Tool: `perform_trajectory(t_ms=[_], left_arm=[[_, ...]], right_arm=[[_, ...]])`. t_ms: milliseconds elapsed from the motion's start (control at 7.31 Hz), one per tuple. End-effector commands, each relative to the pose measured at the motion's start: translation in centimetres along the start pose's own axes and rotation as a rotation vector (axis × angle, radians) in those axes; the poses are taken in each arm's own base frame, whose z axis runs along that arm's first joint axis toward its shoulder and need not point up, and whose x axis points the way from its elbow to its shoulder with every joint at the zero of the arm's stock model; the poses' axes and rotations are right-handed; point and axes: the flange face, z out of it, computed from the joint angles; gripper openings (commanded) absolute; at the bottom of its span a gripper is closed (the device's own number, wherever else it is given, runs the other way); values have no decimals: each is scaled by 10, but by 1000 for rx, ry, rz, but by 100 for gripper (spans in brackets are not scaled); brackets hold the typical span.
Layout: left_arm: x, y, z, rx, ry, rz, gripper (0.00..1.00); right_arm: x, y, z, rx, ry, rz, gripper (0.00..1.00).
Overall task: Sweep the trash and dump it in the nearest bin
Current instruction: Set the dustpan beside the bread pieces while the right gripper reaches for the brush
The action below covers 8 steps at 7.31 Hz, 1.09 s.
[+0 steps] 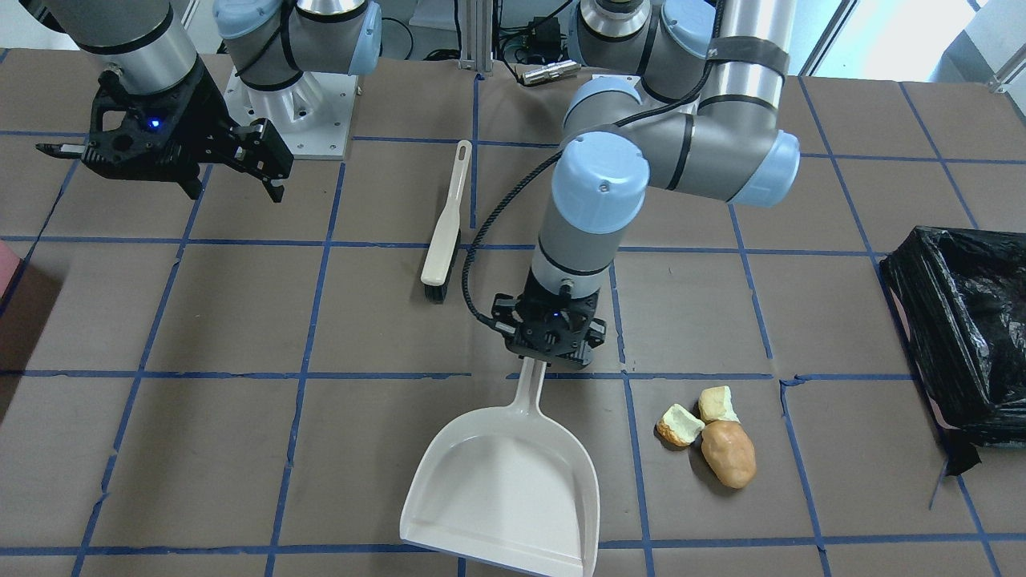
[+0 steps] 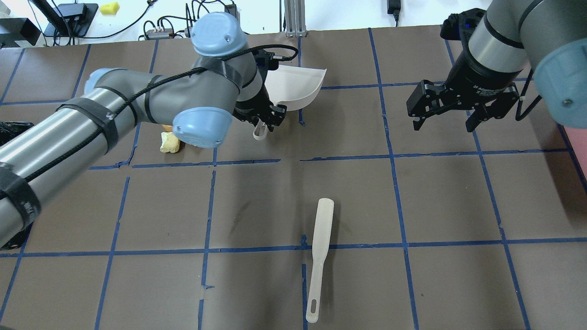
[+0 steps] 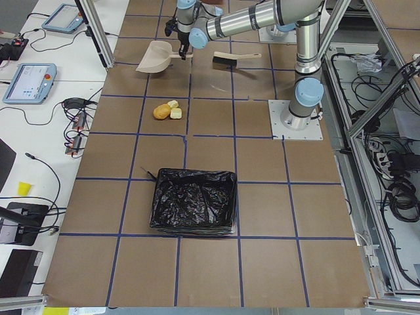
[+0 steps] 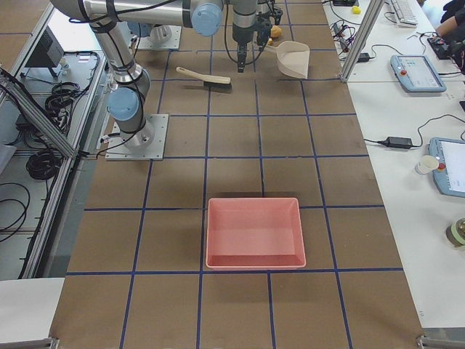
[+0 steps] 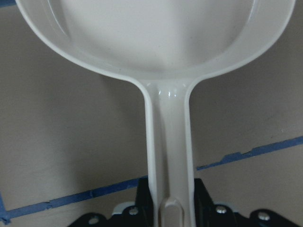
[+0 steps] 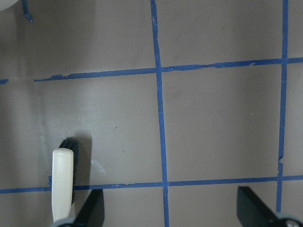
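Trash (image 1: 728,453) sits near the tabletop's edge opposite the robot, three lumps packed together, just beside the dustpan (image 1: 505,481) on the side toward the bin (image 1: 962,320). The bin stands well apart from them, toward the tabletop's end on the robot's left. The left pincer (image 1: 539,362) is clamped on the dustpan's handle. The right pincer (image 2: 442,124) hangs spread wide and empty above the tabletop. A brush (image 1: 445,224) lies flat between the two pincers.
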Motion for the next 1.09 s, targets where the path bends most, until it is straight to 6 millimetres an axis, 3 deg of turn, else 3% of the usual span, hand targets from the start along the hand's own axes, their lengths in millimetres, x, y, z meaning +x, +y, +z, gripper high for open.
perform_trajectory(t_ms=[0,137,410,684,821,958], left_arm=[[-58,20,-43,-65,0,171,1],[-93,35,-59,-77,3,237,1],[-166,58,-90,-99,20,353,1],[-230,80,-99,-124,37,465,1],[-268,92,-105,-123,37,516,1],[-290,103,-102,-128,48,522,1]], right_arm=[[-4,19,5,4,-14,52,100],[-8,22,5,4,-15,69,100],[-46,39,16,-4,-10,101,99],[-85,60,38,15,-2,137,99],[-95,71,49,1,3,159,99],[-102,83,57,-9,-3,195,97]])
